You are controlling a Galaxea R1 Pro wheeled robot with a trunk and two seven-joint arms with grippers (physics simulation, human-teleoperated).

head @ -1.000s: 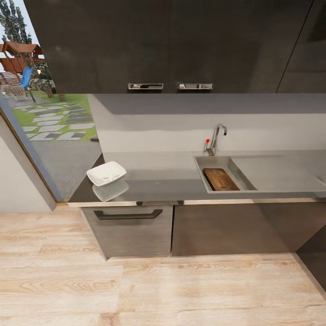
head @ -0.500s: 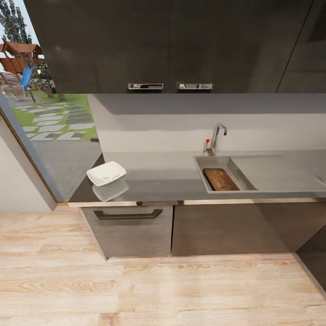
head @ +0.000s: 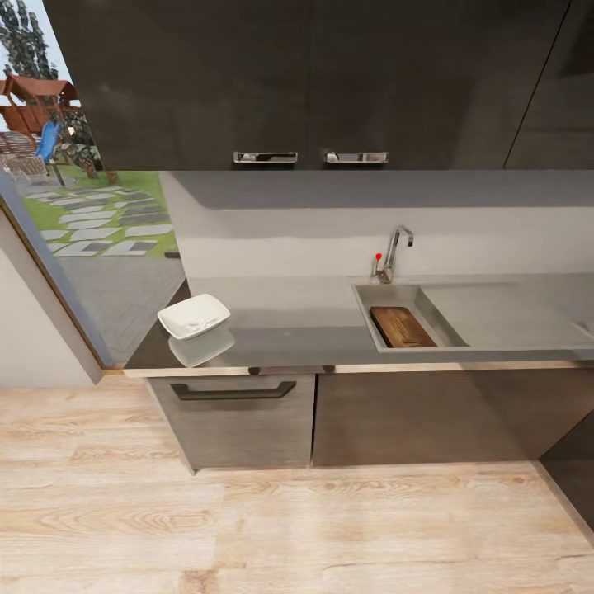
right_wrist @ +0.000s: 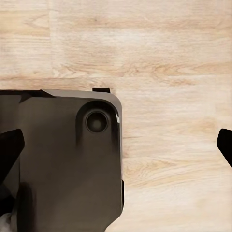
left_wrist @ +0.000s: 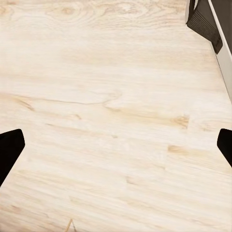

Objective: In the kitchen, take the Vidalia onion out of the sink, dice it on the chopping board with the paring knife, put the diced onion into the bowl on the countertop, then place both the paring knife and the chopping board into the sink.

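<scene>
- Left gripper (left_wrist: 116,145) hangs spread and empty over the wooden floor (left_wrist: 96,96); right gripper (right_wrist: 116,145) likewise.
- The chopping board (head: 402,327) lies in the sink (head: 429,351); the bowl (head: 194,316) sits well apart on the tabletop (head: 289,334).
- The board is probably stiff, so grip an edge; the bowl probably breakable.
</scene>
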